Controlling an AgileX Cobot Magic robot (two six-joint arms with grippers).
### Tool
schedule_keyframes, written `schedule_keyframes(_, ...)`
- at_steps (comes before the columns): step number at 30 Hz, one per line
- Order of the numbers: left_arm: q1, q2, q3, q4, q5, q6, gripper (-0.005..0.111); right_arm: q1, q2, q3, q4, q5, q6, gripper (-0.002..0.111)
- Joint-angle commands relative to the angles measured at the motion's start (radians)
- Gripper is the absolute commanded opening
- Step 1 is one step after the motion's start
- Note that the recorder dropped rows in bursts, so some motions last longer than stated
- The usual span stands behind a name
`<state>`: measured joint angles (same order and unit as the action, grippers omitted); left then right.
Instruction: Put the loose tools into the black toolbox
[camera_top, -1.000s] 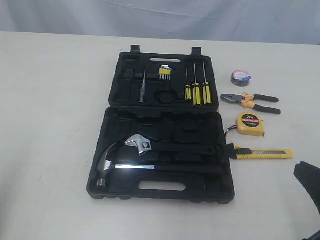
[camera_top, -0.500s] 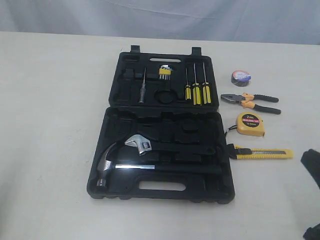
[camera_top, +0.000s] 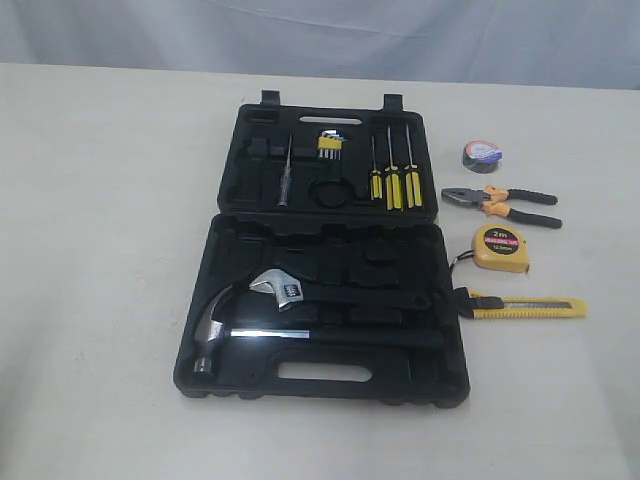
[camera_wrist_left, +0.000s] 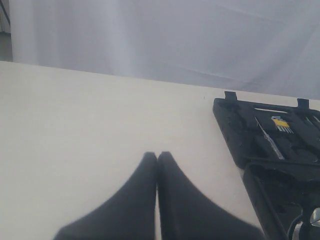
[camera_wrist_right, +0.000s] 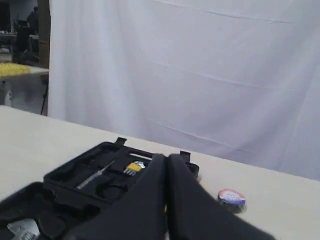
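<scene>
Only the exterior view took in all four loose tools: one tape roll (camera_top: 481, 155), one pliers (camera_top: 500, 203), one tape measure (camera_top: 500, 248) and one knife (camera_top: 525, 307), all lying beside the open toolbox (camera_top: 410, 378). The toolbox held one hammer (camera_top: 215, 330), one wrench (camera_top: 290, 290) and three screwdrivers (camera_top: 392, 185). The left gripper (camera_wrist_left: 157, 155) had its jaws pressed together, with the toolbox ahead and off to one side. The right gripper (camera_wrist_right: 166, 157) was likewise pressed together, with the toolbox and the roll beyond its tips.

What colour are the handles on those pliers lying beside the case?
Black with orange near the joint on the pliers, clearest in the exterior view.
</scene>
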<state>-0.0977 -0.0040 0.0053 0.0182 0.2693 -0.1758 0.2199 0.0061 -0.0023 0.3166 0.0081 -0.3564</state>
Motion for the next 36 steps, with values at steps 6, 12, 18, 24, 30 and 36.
schedule_keyframes(6,-0.006,0.004,-0.005,0.004,0.001,0.0,0.0,-0.005,-0.006,0.002,0.291,-0.029,0.204,-0.001)
schedule_keyframes(12,-0.006,0.004,-0.005,0.004,0.001,0.0,0.0,-0.005,0.041,-0.124,0.298,0.146,0.203,-0.001)
schedule_keyframes(18,-0.006,0.004,-0.005,0.004,0.001,0.0,0.0,-0.005,0.415,-0.51,0.117,0.463,0.263,-0.001)
schedule_keyframes(24,-0.006,0.004,-0.005,0.004,0.001,0.0,0.0,-0.005,0.897,-0.982,-0.197,0.9,0.425,-0.001)
schedule_keyframes(30,-0.006,0.004,-0.005,0.004,0.001,0.0,0.0,-0.005,1.279,-1.224,-0.237,1.138,0.43,-0.001)
schedule_keyframes(36,-0.006,0.004,-0.005,0.004,0.001,0.0,0.0,-0.044,1.448,-1.176,-0.282,0.969,0.507,-0.001)
